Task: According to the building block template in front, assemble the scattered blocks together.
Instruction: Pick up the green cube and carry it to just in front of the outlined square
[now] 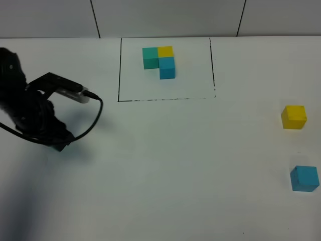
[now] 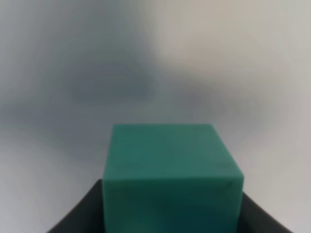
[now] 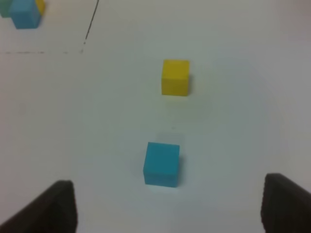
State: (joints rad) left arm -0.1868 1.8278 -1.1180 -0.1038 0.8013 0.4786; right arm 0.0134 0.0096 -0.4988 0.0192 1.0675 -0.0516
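The building block template [image 1: 119, 70] is a black-lined rectangle at the back middle, framing an L of teal-green, yellow and blue cubes [image 1: 159, 61]. It also shows in the right wrist view [image 3: 22, 12]. Of the scattered blocks, the yellow cube [image 1: 294, 117] [image 3: 175, 77] and the sky-blue cube [image 1: 304, 178] [image 3: 162, 164] sit apart at the far right. The teal-green cube [image 2: 171, 170] sits between the left gripper's [image 2: 172, 216] dark fingers [image 2: 82, 213], which touch its sides. In the exterior view the left arm [image 1: 35, 113] hides it. The right gripper [image 3: 167, 213] is open, well short of the sky-blue cube.
A black cable [image 1: 93, 118] loops from the left arm's wrist camera. The white table [image 1: 175, 165] spreads between the left arm and the two cubes at the right. A wall [image 1: 165, 17] runs behind the table's far edge.
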